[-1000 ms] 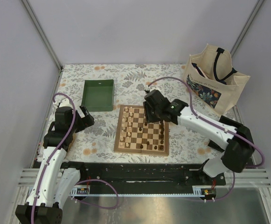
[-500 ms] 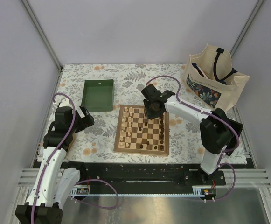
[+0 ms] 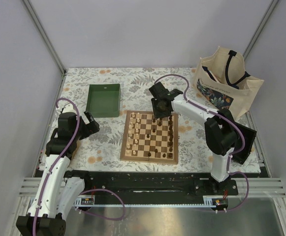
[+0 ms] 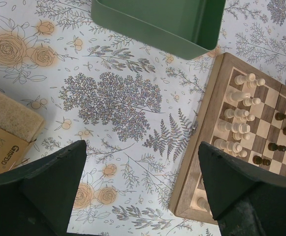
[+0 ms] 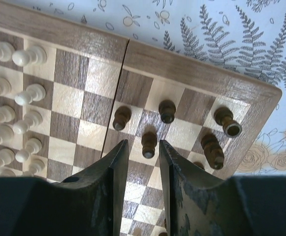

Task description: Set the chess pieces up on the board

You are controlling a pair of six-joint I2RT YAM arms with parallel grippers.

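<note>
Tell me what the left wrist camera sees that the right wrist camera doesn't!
Only the left wrist view shows the green tray, a sponge box at the left edge, and the left pincer, wide open. Only the right wrist view shows the right pincer, with a dark pawn standing in its narrow gap. Both show the board, cream pieces, dark pieces and the flowery cloth.
</note>
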